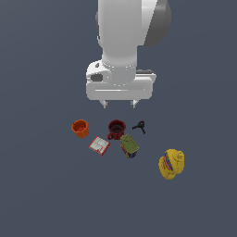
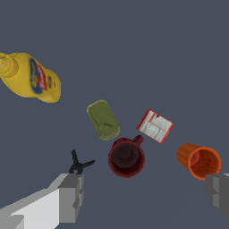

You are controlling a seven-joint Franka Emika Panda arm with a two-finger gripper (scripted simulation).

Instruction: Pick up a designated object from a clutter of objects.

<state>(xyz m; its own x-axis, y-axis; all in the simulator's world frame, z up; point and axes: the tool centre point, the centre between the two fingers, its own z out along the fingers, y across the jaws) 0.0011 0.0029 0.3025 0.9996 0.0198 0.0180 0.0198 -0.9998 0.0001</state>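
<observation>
Yellow bottle (image 2: 31, 78) label and red-and-white box (image 2: 154, 126) print both unreadable; nothing legible.

You are looking at a simulated test scene, not a real room: a flat, featureless slate-grey ground (image 1: 41, 185) fills both views, with no walls, furniture or horizon. The smooth white robot arm (image 1: 121, 41) has plain rendered shading. Below it, household items lie scattered: a ribbed orange plastic cup (image 1: 80, 128), a dark red mug (image 1: 116, 129), a flat red-and-white box (image 1: 99, 146), a green-topped can (image 1: 129, 146) and a yellow squeeze bottle (image 1: 171, 164).
</observation>
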